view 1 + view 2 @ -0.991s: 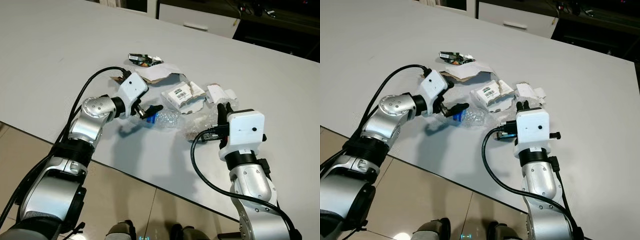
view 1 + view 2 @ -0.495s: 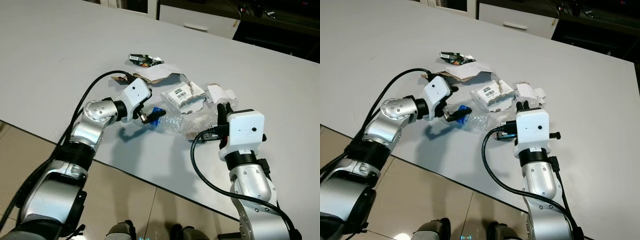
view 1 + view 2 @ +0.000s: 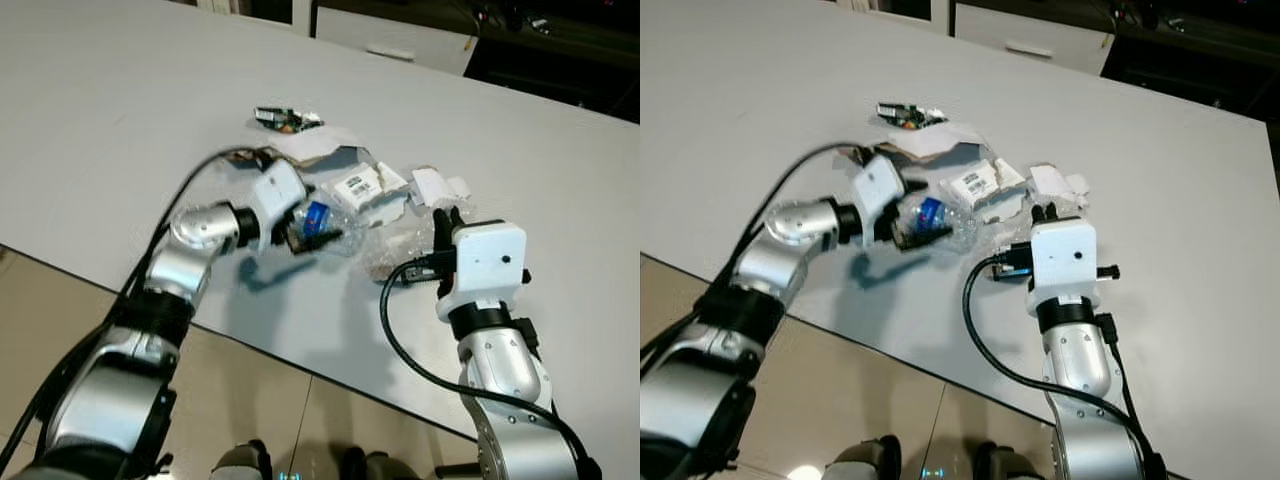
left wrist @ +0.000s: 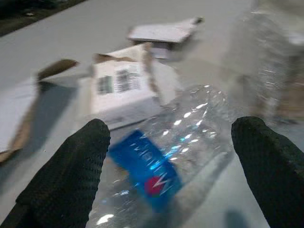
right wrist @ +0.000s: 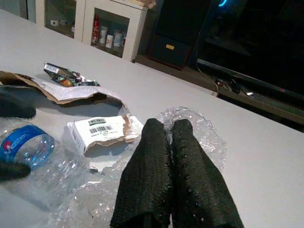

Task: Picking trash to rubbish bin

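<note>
A crushed clear plastic bottle (image 3: 325,225) with a blue label lies on the white table (image 3: 120,130) among the trash. My left gripper (image 3: 312,234) is open and straddles it; in the left wrist view the bottle (image 4: 180,142) sits between the two spread black fingers (image 4: 71,175). My right gripper (image 5: 168,156) is shut with nothing in it, and it hovers over a sheet of clear bubble wrap (image 5: 190,126) to the right of the bottle.
Behind the bottle lie a torn white box with a barcode (image 3: 365,188), a torn brown-and-white envelope (image 3: 320,145), a dark snack wrapper (image 3: 285,118) and crumpled white paper (image 3: 437,185). The table's near edge (image 3: 300,365) drops to a tiled floor. Dark cabinets (image 3: 560,50) stand beyond the far edge.
My left gripper has pushed forward until its fingers are around the bottle, and the bottle has turned so its blue label sits a little farther away. The right arm has stayed still.
</note>
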Tool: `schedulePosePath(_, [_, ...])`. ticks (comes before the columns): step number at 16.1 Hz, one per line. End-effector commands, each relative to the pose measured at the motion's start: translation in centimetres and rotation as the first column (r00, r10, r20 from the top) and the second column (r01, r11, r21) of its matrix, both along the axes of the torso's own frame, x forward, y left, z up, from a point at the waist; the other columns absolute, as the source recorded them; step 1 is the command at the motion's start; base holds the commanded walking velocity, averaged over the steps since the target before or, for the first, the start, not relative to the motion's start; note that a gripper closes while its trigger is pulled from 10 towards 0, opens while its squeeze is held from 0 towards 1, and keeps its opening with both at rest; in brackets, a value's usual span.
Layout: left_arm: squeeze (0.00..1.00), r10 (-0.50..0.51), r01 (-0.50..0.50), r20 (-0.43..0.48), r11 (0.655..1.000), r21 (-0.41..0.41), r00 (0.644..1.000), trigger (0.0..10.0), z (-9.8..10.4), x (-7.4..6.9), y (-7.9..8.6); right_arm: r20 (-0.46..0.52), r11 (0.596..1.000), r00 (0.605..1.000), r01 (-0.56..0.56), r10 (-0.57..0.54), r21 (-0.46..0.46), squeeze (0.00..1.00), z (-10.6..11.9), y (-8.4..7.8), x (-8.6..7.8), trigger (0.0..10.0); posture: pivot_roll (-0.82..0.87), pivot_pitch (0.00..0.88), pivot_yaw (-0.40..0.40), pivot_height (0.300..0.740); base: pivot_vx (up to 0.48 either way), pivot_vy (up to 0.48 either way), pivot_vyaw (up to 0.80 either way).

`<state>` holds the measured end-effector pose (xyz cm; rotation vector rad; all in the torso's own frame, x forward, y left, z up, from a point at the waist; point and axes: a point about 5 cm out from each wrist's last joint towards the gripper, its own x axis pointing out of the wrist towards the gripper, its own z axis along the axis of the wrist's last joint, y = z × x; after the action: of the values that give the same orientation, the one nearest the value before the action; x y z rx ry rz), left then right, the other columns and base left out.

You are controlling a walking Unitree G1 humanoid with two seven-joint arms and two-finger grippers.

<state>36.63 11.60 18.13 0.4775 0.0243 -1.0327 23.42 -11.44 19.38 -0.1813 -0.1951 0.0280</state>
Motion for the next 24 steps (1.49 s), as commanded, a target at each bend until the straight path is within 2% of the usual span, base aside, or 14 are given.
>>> schedulePosePath(1, [0.0,-0.092,0.091,0.016,0.995,0.03,0.996,10.0,0.2,-0.6,-0.6,-0.004,1.0,1.0,0.001,-0.001,0.005,0.0,-0.2,0.0,0.0,10.0,0.16,0.173,-0.045,0.74,0.0,0.0,0.0])
schedulePosePath(2, [0.0,-0.131,0.13,0.026,0.991,0.044,0.991,10.0,0.2,-1.0,-0.8,-0.003,1.0,1.0,0.001,-0.001,0.006,0.0,-0.2,0.0,0.0,10.0,0.16,0.17,-0.045,0.74,0.0,0.0,0.0])
schedulePosePath(4, [0.0,-0.141,0.139,0.039,0.989,0.049,0.989,10.0,0.2,-1.0,-0.8,-0.003,1.0,1.0,0.001,-0.001,0.006,0.0,-0.2,0.0,0.1,10.0,0.16,0.17,-0.045,0.74,0.0,0.0,0.0])
schedulePosePath(7, [0.0,-0.164,0.152,0.1,0.982,0.114,0.981,10.0,-0.1,-1.2,-0.9,0.0,1.0,1.0,0.001,-0.001,0.006,0.0,-0.2,0.0,0.2,10.0,0.16,0.167,-0.043,0.74,0.0,0.0,0.0])
schedulePosePath(10, [0.0,-0.163,0.114,0.19,0.963,0.245,0.968,10.0,-0.8,-1.1,-0.4,0.003,1.0,1.0,0.004,-0.004,0.007,0.0,-0.2,0.0,0.2,10.0,0.16,0.165,-0.04,0.74,0.0,0.0,0.0])
schedulePosePath(13, [0.0,-0.177,0.102,0.243,0.951,0.291,0.954,10.0,-0.9,-1.0,-0.3,0.003,1.0,1.0,0.006,-0.006,0.009,0.0,-0.2,0.0,0.1,10.0,0.16,0.167,-0.038,0.74,0.0,0.0,0.0])
schedulePosePath(18, [0.0,-0.221,0.116,0.261,0.924,0.365,0.94,10.0,-1.9,-1.2,0.1,0.002,1.0,1.0,0.004,-0.004,0.01,0.0,-0.2,0.0,0.1,10.0,0.16,0.167,-0.038,0.74,0.0,0.0,0.0])
schedulePosePath(24, [0.0,-0.293,0.141,0.245,0.859,0.492,0.924,10.0,-3.6,-1.6,1.0,0.003,1.0,1.0,0.001,-0.001,0.01,0.0,-0.2,0.0,0.1,10.0,0.16,0.167,-0.038,0.74,0.0,0.0,0.0])
